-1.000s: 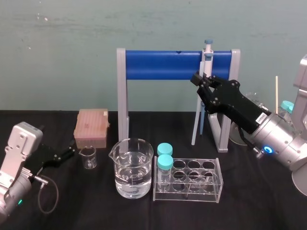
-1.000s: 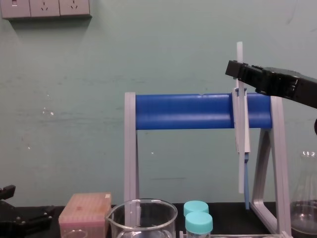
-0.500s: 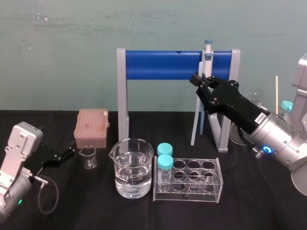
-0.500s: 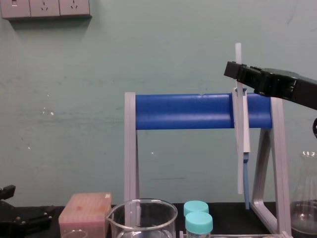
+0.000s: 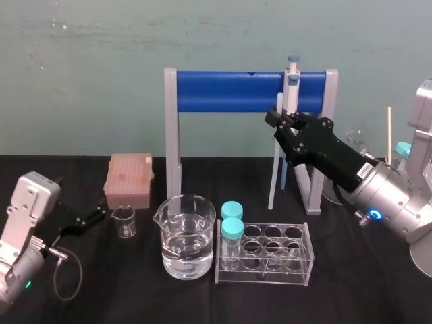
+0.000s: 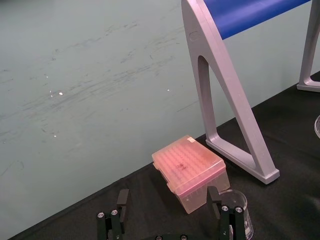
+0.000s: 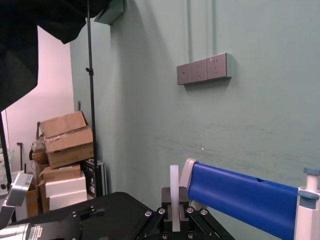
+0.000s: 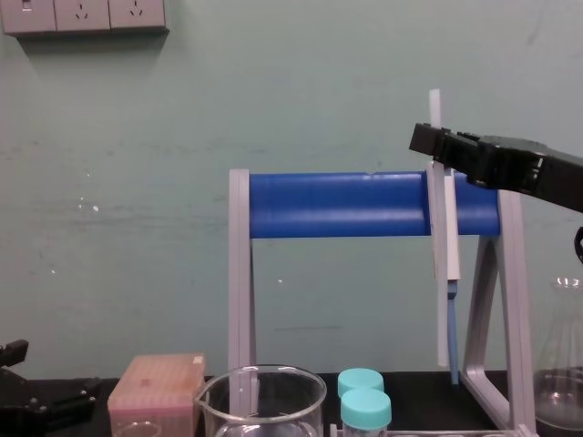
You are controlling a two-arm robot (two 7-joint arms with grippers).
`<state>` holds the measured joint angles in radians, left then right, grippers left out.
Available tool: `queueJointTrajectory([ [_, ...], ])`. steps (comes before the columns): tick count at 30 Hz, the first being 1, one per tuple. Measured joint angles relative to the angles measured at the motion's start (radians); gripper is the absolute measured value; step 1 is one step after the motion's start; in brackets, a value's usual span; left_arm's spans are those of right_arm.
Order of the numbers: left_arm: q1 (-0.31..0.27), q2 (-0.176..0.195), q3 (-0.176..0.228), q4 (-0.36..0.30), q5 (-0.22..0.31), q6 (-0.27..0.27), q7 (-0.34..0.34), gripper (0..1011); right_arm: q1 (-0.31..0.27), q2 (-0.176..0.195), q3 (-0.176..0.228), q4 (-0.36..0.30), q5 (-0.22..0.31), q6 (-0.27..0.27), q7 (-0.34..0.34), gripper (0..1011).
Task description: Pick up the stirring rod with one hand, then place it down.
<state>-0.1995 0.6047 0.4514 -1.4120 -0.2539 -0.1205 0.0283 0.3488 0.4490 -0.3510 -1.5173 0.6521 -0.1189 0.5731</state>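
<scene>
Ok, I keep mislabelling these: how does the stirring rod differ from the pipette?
The stirring rod is plain, whitish and evenly thin; the pipette is thicker, grey-white, with a blue tip. The stirring rod is clamped in the right gripper; the pipette hangs on the blue rack. Both are slender, near upright and side by side. The left gripper sits open, low at the left.

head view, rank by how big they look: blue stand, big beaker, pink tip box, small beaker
largest to smallest:
blue stand
big beaker
pink tip box, farther back, so true size unsure
small beaker
</scene>
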Motion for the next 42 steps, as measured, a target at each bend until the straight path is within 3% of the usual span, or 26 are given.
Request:
queueJointTrajectory([
  [16, 0.0, 0.0, 0.0, 0.0, 0.0, 0.0, 0.0, 1000, 0.003, 0.012, -0.011, 0.011, 0.011, -0.007, 0.033, 71],
  [27, 0.0, 0.0, 0.0, 0.0, 0.0, 0.0, 0.0, 1000, -0.025, 0.03, -0.022, 0.011, 0.018, -0.016, 0.052, 71],
  [35, 0.0, 0.0, 0.0, 0.0, 0.0, 0.0, 0.0, 1000, -0.048, 0.035, -0.042, 0.045, -0.05, -0.082, 0.06, 72],
  [42, 0.0, 0.0, 0.0, 0.0, 0.0, 0.0, 0.0, 1000, -0.053, 0.018, -0.045, 0.082, -0.074, -0.095, 0.06, 71],
])
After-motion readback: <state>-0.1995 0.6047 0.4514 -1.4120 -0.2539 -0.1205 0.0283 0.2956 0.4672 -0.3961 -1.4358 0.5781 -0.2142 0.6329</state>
